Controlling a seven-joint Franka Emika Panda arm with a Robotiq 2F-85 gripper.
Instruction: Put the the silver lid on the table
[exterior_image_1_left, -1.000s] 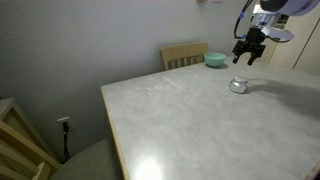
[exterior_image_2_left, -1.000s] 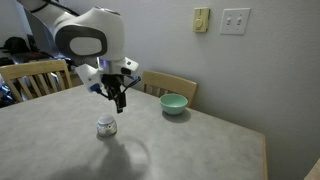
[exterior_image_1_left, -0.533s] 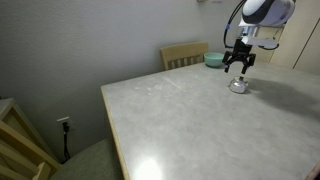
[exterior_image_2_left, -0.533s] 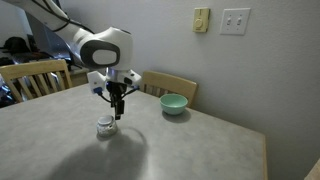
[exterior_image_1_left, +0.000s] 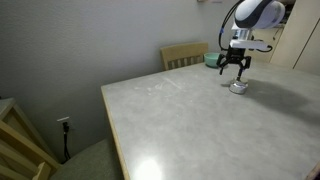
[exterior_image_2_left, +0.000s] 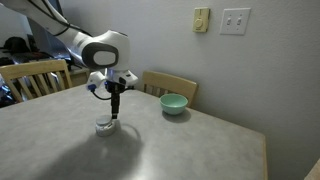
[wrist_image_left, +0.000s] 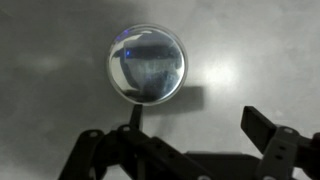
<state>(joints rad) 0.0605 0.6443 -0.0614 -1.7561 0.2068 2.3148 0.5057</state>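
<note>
The silver lid (wrist_image_left: 147, 64) is round and shiny and fills the upper middle of the wrist view. In both exterior views (exterior_image_1_left: 238, 86) (exterior_image_2_left: 105, 126) it sits on top of a small pale pot on the marbled table (exterior_image_1_left: 190, 120) (exterior_image_2_left: 190, 150). My gripper (exterior_image_1_left: 235, 70) (exterior_image_2_left: 114, 108) hangs open just above and beside the lid and does not touch it. In the wrist view my gripper (wrist_image_left: 200, 125) has its dark fingers spread wide below the lid, with bare table between them.
A teal bowl (exterior_image_1_left: 215, 59) (exterior_image_2_left: 174, 103) stands near the table's far edge, in front of a light wooden chair (exterior_image_1_left: 185, 55) (exterior_image_2_left: 170, 85). Another wooden chair (exterior_image_2_left: 35, 78) stands by the table's side. A wall with light switches (exterior_image_2_left: 236, 20) is close behind.
My arm has swung in and come down from beside the lid to just above it. The gripper has stayed open. The lid has not moved.
</note>
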